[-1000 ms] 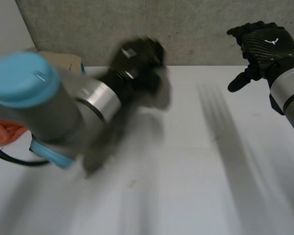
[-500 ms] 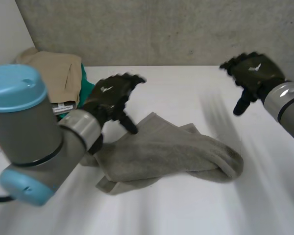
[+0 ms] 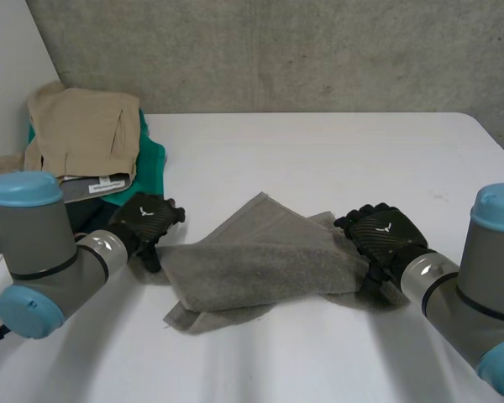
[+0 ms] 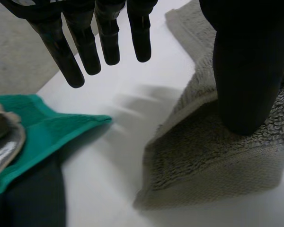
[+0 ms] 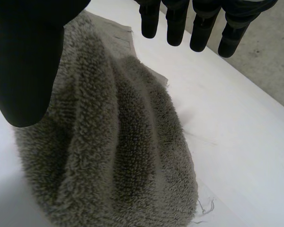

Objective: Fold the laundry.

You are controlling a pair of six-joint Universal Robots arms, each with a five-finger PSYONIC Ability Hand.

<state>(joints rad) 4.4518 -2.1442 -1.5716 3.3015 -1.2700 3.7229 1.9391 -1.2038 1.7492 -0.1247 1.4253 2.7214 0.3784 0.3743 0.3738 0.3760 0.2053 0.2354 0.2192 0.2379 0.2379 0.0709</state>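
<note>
**Both hands down at the towel's ends, nothing gripped yet**

Start with your left hand [image 4: 109, 28]. Its fingers [image 4: 87, 45] are straight and spread over bare table, and its thumb [image 4: 246, 71] stands over the towel's left edge. Whether the thumb tip presses the pile, I cannot tell. Nothing is pinched. On your right hand [image 5: 199, 19], the fingers [image 5: 177, 23] are also straight, pointing past the towel's bunched right end. The thumb [image 5: 28, 61] hangs over the folds without closing on them.

Half a second ago both hands were up in the air, the right one well off toward the far-right corner. Now the left hand has dropped to the towel's left edge and the right to its right end. A second ago no towel lay on the table [image 3: 319, 159]. The grey towel [image 3: 260, 264] now lies crumpled and doubled over in the middle of the table, nearer the front edge.

In my judgement you are set to take hold of both ends. The towel will need spreading flat before any fold.

The waiting laundry sits in no container. It is a loose pile at the far-left corner: a tan garment [image 3: 84, 134] lies on a green cloth [image 3: 151, 151], with something dark [image 4: 33, 198] beside them.
</note>
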